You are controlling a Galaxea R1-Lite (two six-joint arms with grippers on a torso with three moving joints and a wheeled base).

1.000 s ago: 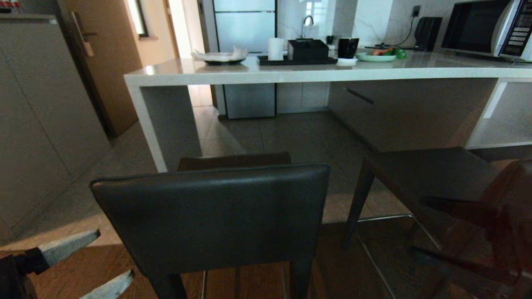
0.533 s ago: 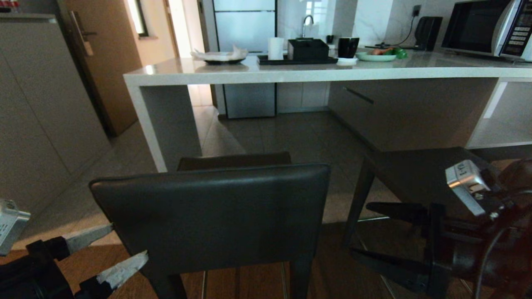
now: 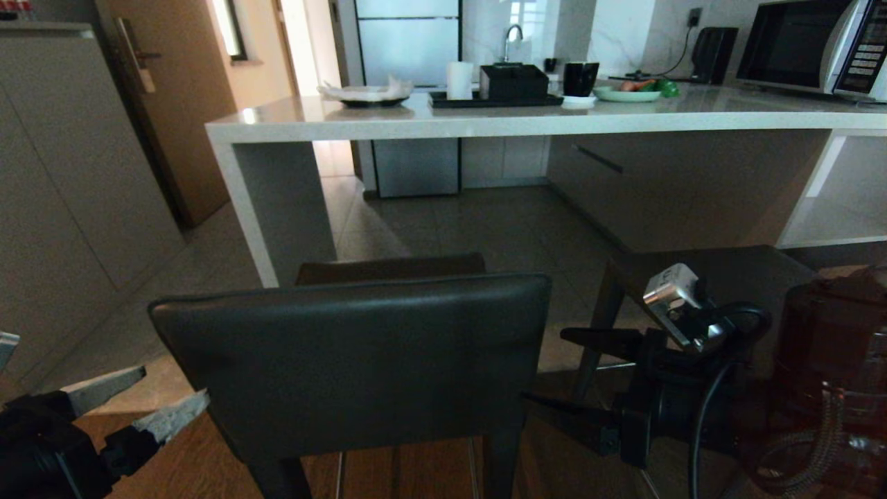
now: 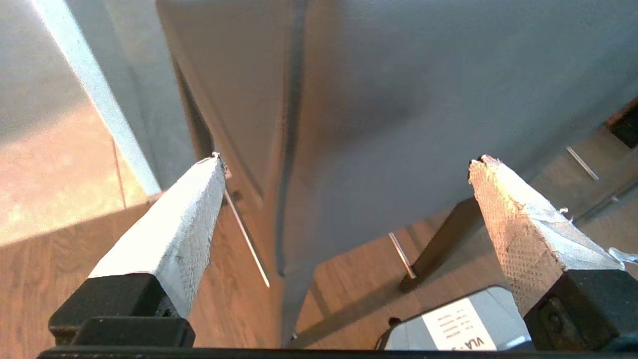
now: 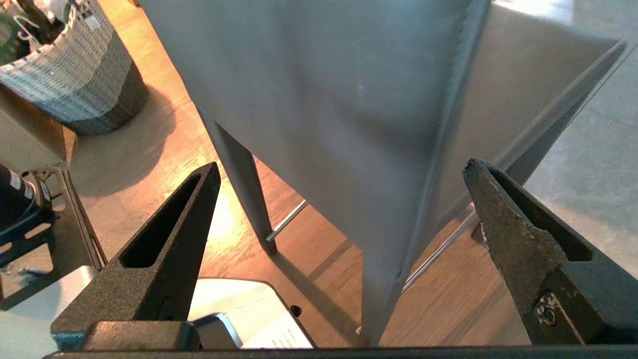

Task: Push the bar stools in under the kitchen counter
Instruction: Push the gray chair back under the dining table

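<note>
Two open grippers, left (image 3: pixel 142 402) and right (image 3: pixel 554 371), flank my stool's backrest (image 3: pixel 353 360); looks stiff, padded, so I'd push its edges.

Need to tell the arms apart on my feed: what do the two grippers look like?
The left gripper has pale grey, taped wedge fingers on black mounts. The right gripper has all-black, hollowed triangular fingers, a silver camera block on top and a black cable looping behind.

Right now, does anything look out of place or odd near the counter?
Yes. Both bar stools stand out on the floor, away from the kitchen counter, not tucked under it.
</note>
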